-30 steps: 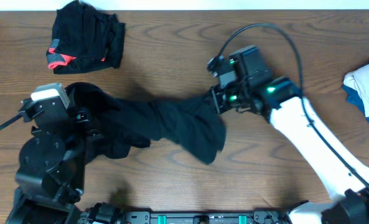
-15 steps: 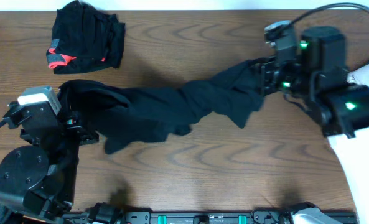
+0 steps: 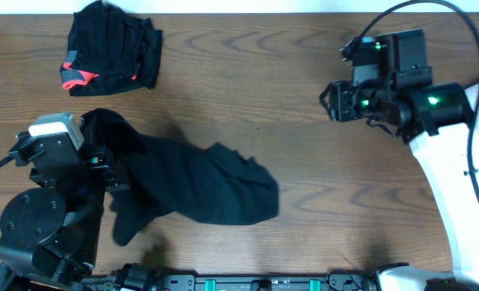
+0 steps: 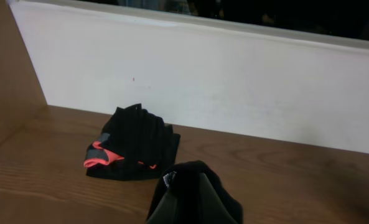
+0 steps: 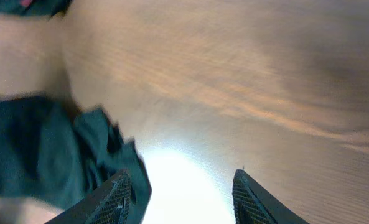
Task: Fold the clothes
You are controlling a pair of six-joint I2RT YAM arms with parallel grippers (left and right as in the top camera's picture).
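Suddenly slack: I am watching the long black garment [image 3: 207, 190] slumping towards the surface [image 3: 247, 73] as the right jaws are letting go.

Half a second ago it was hanging stretched between both arms. Now the right arm [image 3: 437, 153] is hovering well apart from it towards the far right, its jaws standing partly open with nothing between them. The left jaws are staying shut on the garment's other end at the left arm [image 3: 45, 218]. The cloth is hanging from that raised arm, its loose end stretching towards the middle. The folded pile with coral-red trim [image 3: 110, 52] is sitting untouched in the far left corner. I am judging that the fold itself is not yet beginning, since the fabric is hanging rather than lying flat.
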